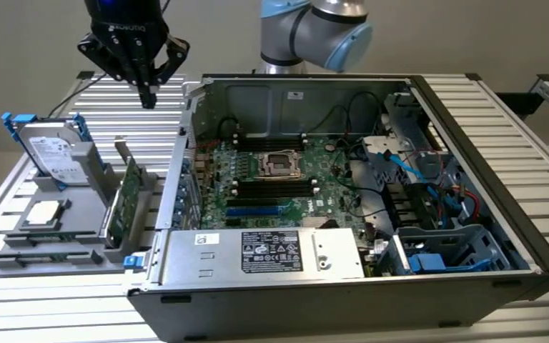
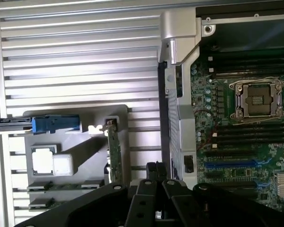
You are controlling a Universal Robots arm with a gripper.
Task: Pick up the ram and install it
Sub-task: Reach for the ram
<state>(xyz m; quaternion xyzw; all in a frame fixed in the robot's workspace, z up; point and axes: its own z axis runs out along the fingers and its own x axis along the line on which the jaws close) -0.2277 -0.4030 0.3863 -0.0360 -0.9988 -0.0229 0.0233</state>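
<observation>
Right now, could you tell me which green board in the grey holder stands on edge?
The big expansion card; the thin memory sticks lie flat.

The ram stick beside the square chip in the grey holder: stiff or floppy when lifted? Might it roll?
Probably stiff: the ram stick is a thin green board. Likely light, being so slim. It sits in a slot of the grey holder, so it should hardly roll or tip.
</observation>
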